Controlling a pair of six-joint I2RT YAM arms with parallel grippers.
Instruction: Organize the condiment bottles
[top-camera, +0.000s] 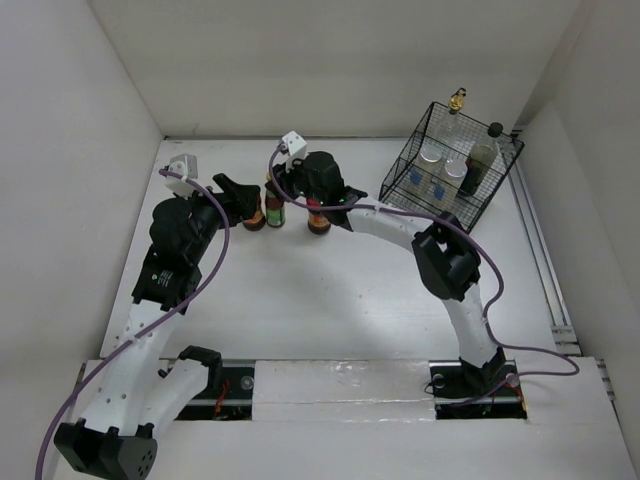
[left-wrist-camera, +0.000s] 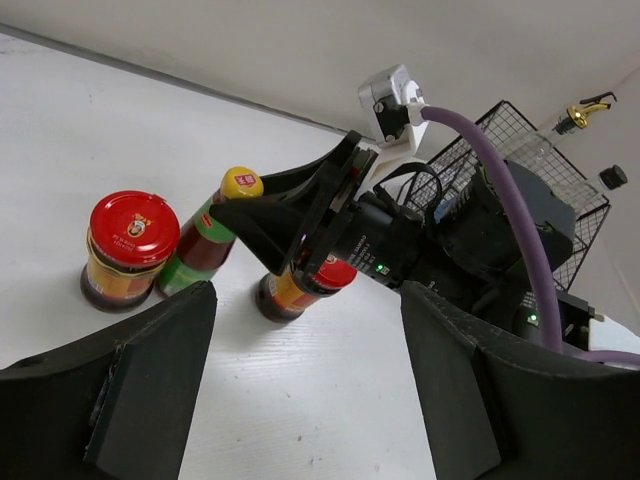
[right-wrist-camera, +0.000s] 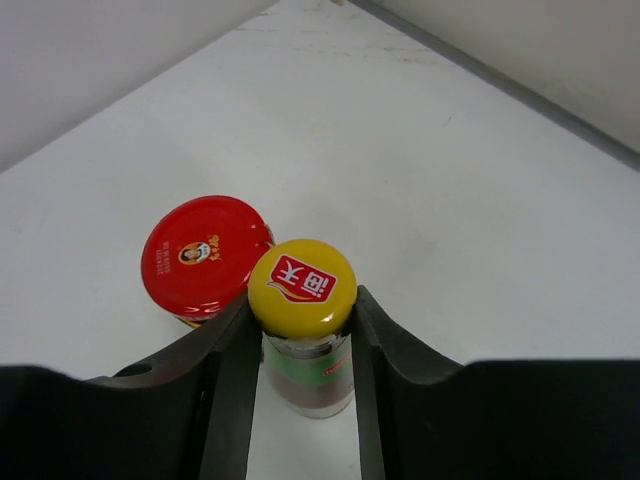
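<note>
Condiment bottles: four stand in the black wire basket, far right. The right gripper clamps the yellow-capped bottle under its cap, probably to carry it there. A red-lidded jar touches it. The left gripper hangs spread wide, empty.

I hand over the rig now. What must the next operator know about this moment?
Left gripper: open, holds nothing.
Right gripper: shut on the yellow-capped bottle, which stands on the table.
Also on the table: red-lidded jar beside that bottle, second red-lidded jar close by.
Done: gold-capped bottle, black-capped bottle and two shakers stand in the wire basket.
Left: the three things on the table, probably into the basket.
</note>
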